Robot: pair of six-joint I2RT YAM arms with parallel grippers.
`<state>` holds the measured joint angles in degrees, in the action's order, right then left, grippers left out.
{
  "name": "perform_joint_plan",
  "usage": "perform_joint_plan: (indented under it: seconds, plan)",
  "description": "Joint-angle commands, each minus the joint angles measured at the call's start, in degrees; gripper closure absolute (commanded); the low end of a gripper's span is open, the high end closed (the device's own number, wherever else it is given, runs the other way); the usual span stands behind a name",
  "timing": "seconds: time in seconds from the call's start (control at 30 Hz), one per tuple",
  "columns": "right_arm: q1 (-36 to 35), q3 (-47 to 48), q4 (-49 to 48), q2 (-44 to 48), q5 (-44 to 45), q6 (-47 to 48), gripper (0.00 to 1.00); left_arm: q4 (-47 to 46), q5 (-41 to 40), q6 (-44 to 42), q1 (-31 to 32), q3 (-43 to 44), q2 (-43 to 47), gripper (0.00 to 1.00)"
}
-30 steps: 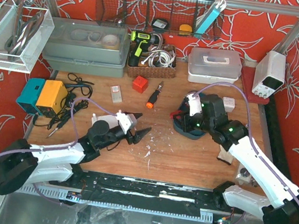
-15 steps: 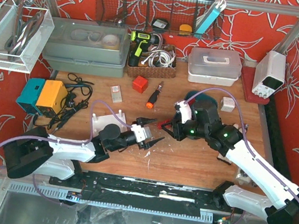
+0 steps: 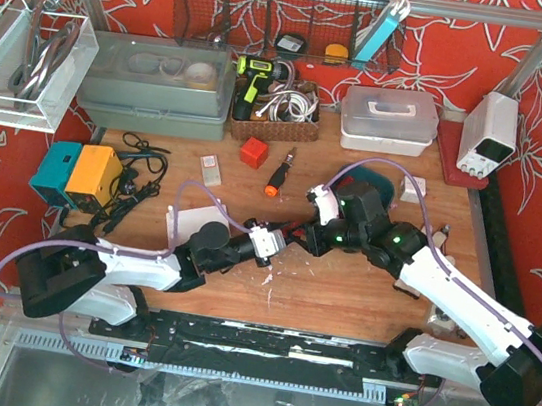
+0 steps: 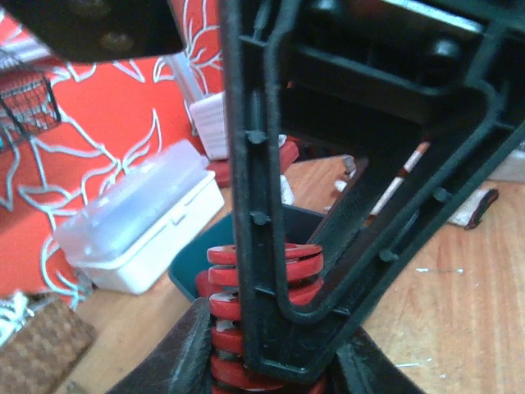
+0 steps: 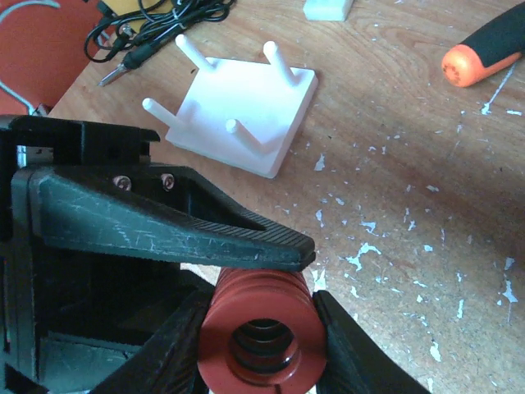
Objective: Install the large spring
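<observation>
The large spring [image 5: 258,349], a red coil, is held end-on between my right gripper's [image 5: 259,324] two fingers, which are shut on its sides. My left gripper [image 4: 275,357] is shut on the same spring [image 4: 225,279], with the right gripper's black frame crossing in front of it. In the top view both grippers meet mid-table, left gripper [image 3: 279,241] and right gripper [image 3: 303,236], and the spring is mostly hidden between them. A white base with several upright pegs [image 5: 246,111] lies just left of them [image 3: 198,221].
A teal tray [image 3: 387,183] sits behind the right arm. An orange-handled screwdriver [image 3: 277,176], a red cube [image 3: 253,152] and a small white block [image 3: 211,168] lie farther back. A teal-and-yellow soldering station [image 3: 78,174] with cables stands left, and a white box [image 3: 390,114] stands at the back.
The right arm carried the spring left from the teal tray toward mid-table. The left arm swung right to meet it, and its open jaws shut on the spring.
</observation>
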<state>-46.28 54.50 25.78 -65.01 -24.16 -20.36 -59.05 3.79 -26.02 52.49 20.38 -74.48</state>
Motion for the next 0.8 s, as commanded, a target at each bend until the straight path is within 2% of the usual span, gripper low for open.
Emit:
perform_joint_plan:
  seconds: [0.0,0.07,0.17,0.47,0.77]
  plan:
    - [-1.36,2.47,0.8,-0.63,0.1,1.14,1.0,2.42,-2.35,-1.33,0.17,2.02,-1.16,0.87]
    - [-1.56,2.6,0.53,-0.32,0.41,0.53,0.98,2.79,-3.42,-1.51,0.24,1.75,-1.73,0.93]
    - [-1.6,2.67,0.27,0.2,0.55,0.07,0.79,2.18,-4.11,-1.05,0.27,0.78,-1.94,1.0]
    - [-1.61,0.84,-0.95,2.3,-0.85,-0.46,0.6,-2.78,-3.5,2.24,0.24,-1.17,-0.38,1.0]
    - [-1.61,-0.36,-0.77,3.3,1.98,-0.81,0.54,-4.01,-4.57,2.99,0.23,-2.6,1.23,1.0]
